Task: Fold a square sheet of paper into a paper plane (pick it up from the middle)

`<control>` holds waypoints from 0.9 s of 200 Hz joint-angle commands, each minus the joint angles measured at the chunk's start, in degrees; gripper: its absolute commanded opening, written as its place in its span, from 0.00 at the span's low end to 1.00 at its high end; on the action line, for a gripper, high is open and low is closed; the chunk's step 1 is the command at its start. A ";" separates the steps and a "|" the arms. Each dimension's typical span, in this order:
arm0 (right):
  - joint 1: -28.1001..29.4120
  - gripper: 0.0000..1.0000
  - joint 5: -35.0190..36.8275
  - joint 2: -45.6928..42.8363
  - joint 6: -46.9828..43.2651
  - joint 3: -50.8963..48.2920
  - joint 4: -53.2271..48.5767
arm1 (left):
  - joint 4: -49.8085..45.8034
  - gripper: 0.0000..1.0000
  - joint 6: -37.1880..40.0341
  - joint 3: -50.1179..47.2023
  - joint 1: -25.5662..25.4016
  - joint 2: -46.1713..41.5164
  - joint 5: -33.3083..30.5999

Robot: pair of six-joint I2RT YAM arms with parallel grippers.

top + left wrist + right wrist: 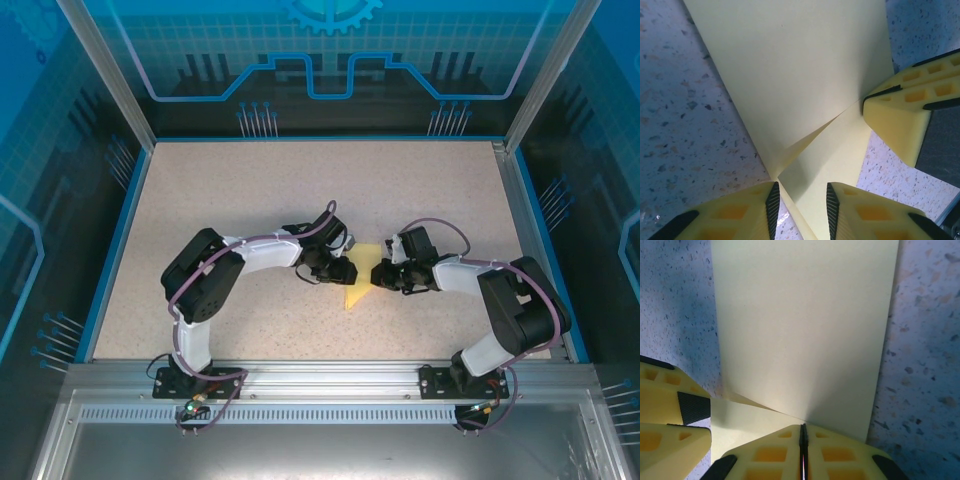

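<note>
The square sheet of paper (357, 292) is pale yellow and partly folded, lying in the middle of the table between both grippers. My left gripper (343, 270) meets it from the left. In the left wrist view its jaws (802, 202) stand apart, astride a raised flap of the paper (790, 65) whose crease runs up between them. My right gripper (380, 276) comes from the right with jaws shut (803, 429), its tip resting on the paper (805, 330) where the fold line ends. No paper shows between its pads.
The speckled tabletop (250, 200) is bounded by blue rails and a metal frame. The right gripper's fingers (897, 120) sit close beside the left one's, and the left gripper's fingers (665, 405) appear in the right wrist view.
</note>
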 commanded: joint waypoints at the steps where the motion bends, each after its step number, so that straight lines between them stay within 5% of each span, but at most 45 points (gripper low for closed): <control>1: 0.29 0.10 -1.01 -0.61 0.33 -0.94 -0.05 | 0.12 0.31 -1.00 0.14 -0.02 1.19 1.84; 131: 0.33 0.10 -1.77 0.40 -0.28 -1.26 0.65 | -1.06 0.05 0.73 2.16 0.05 1.14 1.06; 180: 0.38 0.10 -1.68 0.90 -0.87 -1.24 0.61 | -2.08 0.04 1.89 3.25 0.53 2.07 -0.31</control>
